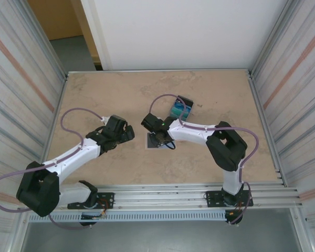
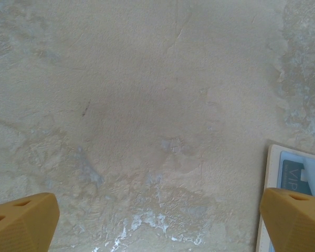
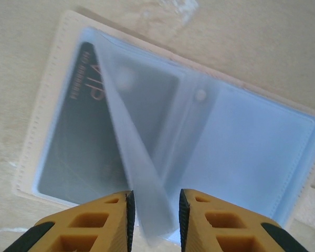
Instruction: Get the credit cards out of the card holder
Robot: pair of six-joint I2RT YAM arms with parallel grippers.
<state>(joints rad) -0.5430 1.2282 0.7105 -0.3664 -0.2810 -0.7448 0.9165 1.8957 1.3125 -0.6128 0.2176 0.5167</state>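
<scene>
Where ribbed walls (image 1: 16, 79) close in, beige tabletop (image 1: 147, 94), card holder (image 3: 39, 121)

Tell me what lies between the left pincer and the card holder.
Bare tabletop. In the top view a short stretch separates the open left pincer from the card holder; the left wrist view shows the same bare surface beside the holder's edge.

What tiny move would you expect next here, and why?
Probably the left fingers, wide open over bare table beside the card holder, should slide across towards the dark card. The right fingers are part open around the clear sleeve, which is raised off that card, so the card shows beneath, but nothing grips it yet.
</scene>
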